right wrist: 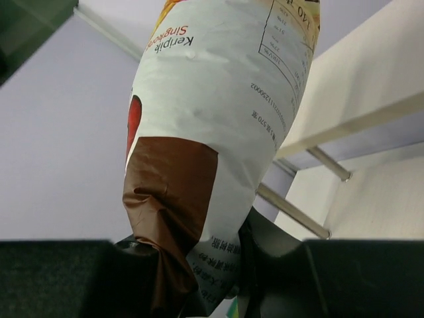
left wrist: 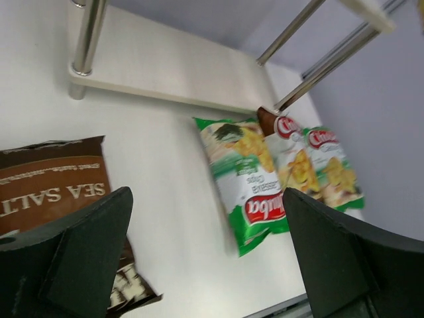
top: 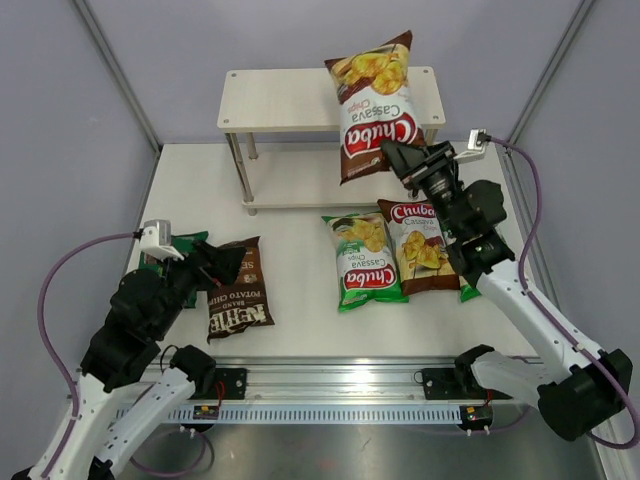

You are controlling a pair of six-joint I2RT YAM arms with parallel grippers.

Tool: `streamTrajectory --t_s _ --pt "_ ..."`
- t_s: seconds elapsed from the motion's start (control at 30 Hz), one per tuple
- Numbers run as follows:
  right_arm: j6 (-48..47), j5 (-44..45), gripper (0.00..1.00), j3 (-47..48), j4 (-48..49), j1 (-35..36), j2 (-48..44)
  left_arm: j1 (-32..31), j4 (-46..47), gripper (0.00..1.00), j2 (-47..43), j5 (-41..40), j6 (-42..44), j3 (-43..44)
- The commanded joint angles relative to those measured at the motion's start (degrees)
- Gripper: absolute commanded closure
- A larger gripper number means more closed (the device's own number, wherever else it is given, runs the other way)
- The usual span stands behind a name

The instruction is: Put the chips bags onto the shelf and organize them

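Observation:
My right gripper (top: 397, 160) is shut on the bottom seam of a brown Chuba chips bag (top: 373, 100) and holds it upright in front of the shelf's (top: 280, 100) top board. In the right wrist view the bag (right wrist: 212, 119) rises from between my fingers (right wrist: 199, 265), with the shelf board (right wrist: 371, 86) to its right. My left gripper (top: 225, 263) hangs open over the top end of the dark brown Kettle bag (top: 238, 292), holding nothing. The left wrist view has that gripper (left wrist: 205, 258) wide open, the Kettle bag (left wrist: 53, 192) at its left finger and a green Chuba bag (left wrist: 245, 179) ahead.
On the table lie a green Chuba bag (top: 365, 262), a brown Chuba bag (top: 420, 245) with another green bag's edge (top: 468, 292) under it, and a dark green bag (top: 180, 245) partly hidden under my left arm. The shelf's lower board (left wrist: 165, 66) and silver legs (left wrist: 89, 33) stand beyond.

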Motion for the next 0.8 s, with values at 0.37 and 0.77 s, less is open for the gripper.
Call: streamTrajectory --t_s 0.37,0.77 --pt "19.3 -7.7 0.75 20.5 -10.8 -17.2 19.4 -0.2 -11.2 0.01 2.3 -1.0 17.1 4.5" --pt "17.8 -3.7 0.56 29.3 -25.1 -18.7 25.3 -0.2 -10.1 0.01 0.4 -0.3 16.8 3.3"
